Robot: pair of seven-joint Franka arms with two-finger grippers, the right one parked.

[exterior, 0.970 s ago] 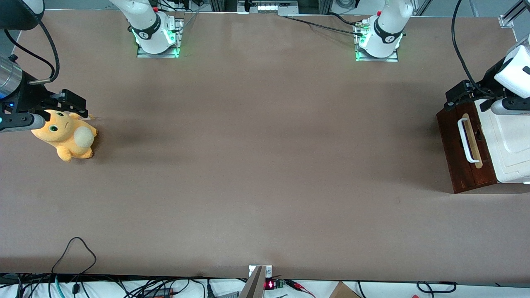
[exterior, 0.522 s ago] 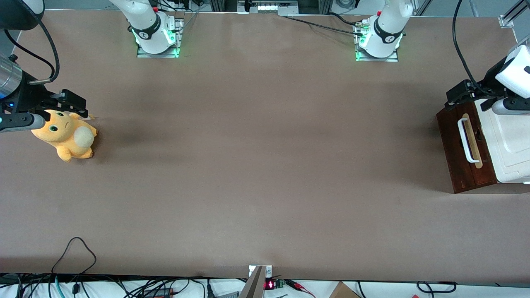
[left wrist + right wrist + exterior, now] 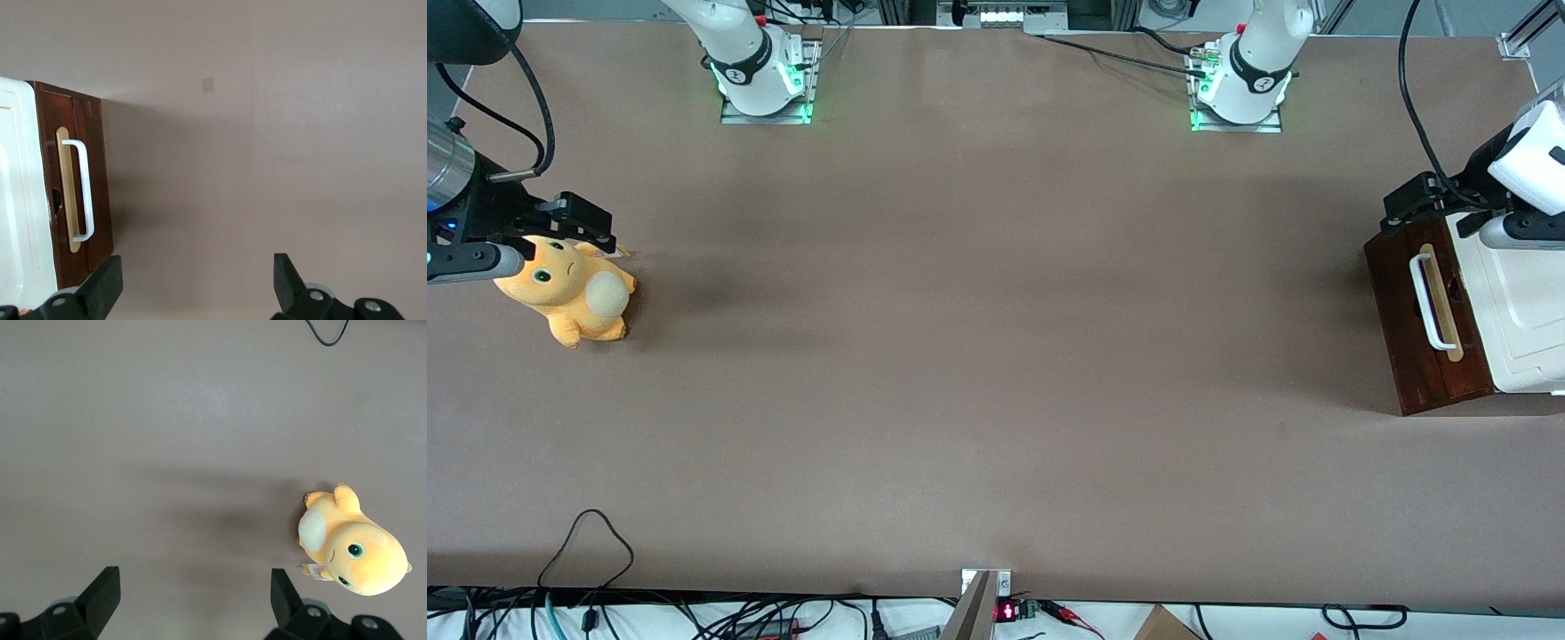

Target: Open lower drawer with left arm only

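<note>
moved: end effector (image 3: pixel 1412 206) not at all | state: fingers (image 3: pixel 100 288) wide apart, holding nothing | drawer (image 3: pixel 1421 322) shut, at working arm's end of desk (image 3: pixel 996 356) | step: approach | next: descend onto handle (image 3: pixel 81 190), pull

Left arm (image 3: pixel 1525 160): yours reaches in at the working end of the table, wrist bent downward.
Gripper (image 3: pixel 193 283): your fingers (image 3: pixel 107 287) are spread wide, holding nothing.

Reddish-brown lower drawer (image 3: pixel 1427 324), white handle (image 3: pixel 1425 302), black claw (image 3: pixel 1412 206).
</note>
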